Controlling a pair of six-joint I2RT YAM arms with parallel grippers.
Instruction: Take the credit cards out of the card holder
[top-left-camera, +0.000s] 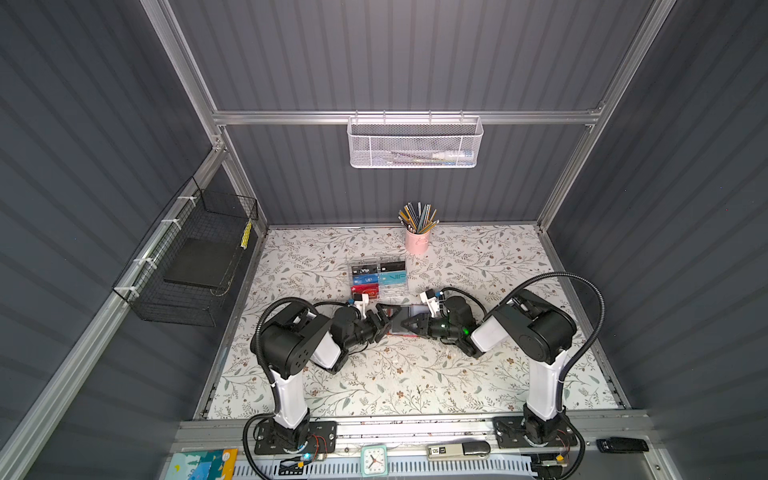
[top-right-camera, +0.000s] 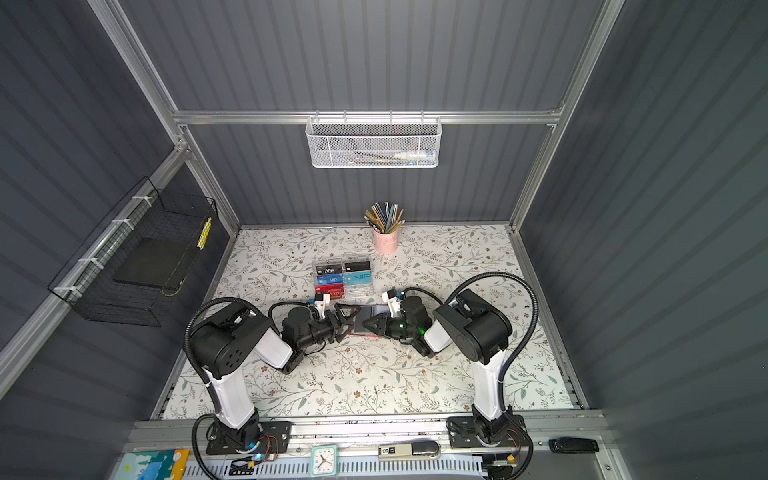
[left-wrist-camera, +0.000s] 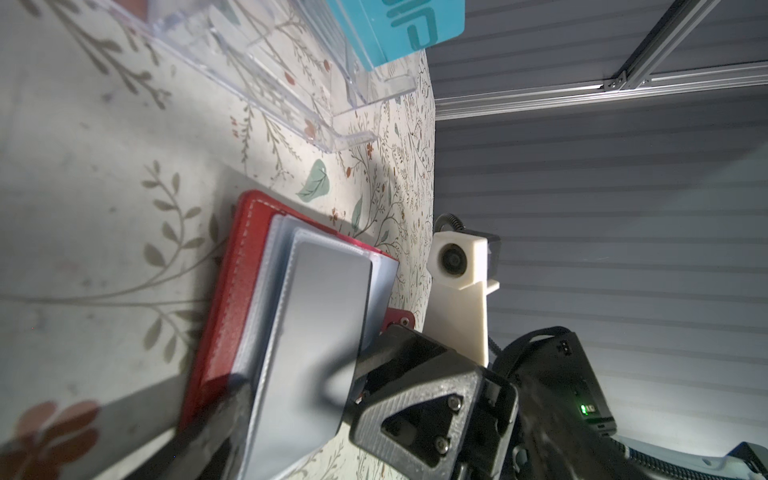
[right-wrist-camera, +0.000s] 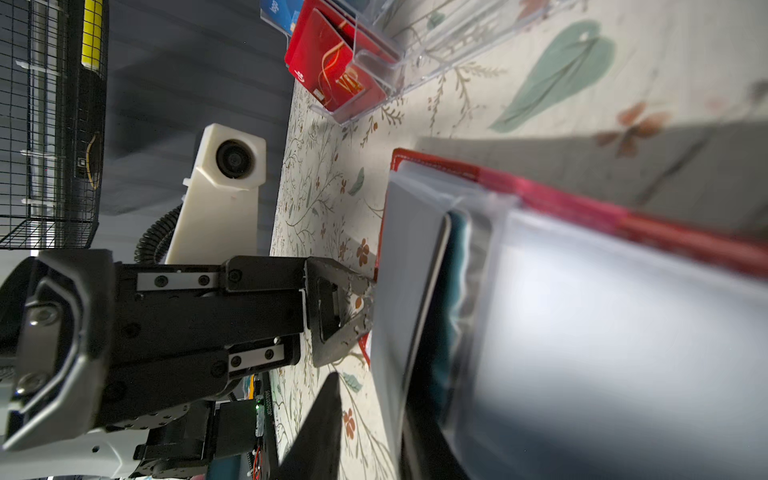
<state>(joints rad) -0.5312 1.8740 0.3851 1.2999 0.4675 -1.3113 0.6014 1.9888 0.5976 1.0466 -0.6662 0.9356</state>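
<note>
The card holder (top-left-camera: 412, 311) lies open on the flowered desk (top-left-camera: 415, 382), mid-desk between the two arms. Its red cover is down and its clear sleeves (left-wrist-camera: 324, 299) fan upward. In the right wrist view the dark teal edge of a credit card (right-wrist-camera: 457, 270) shows inside one sleeve; the other pockets are too blurred to read.

The left tool (top-left-camera: 386, 321) stands wide open right at the holder's left edge and holds nothing. The right tool (top-left-camera: 406, 323) reaches over the holder from the right, its jaws drawn narrow about the top sleeve. Whether they actually pinch it cannot be told.

Just behind the holder, near but apart from it, stands a clear box (top-left-camera: 392, 293) of compartments. Loose cards (top-left-camera: 392, 277) stand in it: black, blue, red and teal, some lettered VIP. Further back a pink cup (top-left-camera: 417, 243) holds pencils. A white mesh basket (top-left-camera: 413, 143) with pens hangs on the back rail. A black wire basket (top-left-camera: 187, 266) on the left wall carries a dark flat slab. A small clock (top-left-camera: 374, 459) lies at the front edge.
</note>
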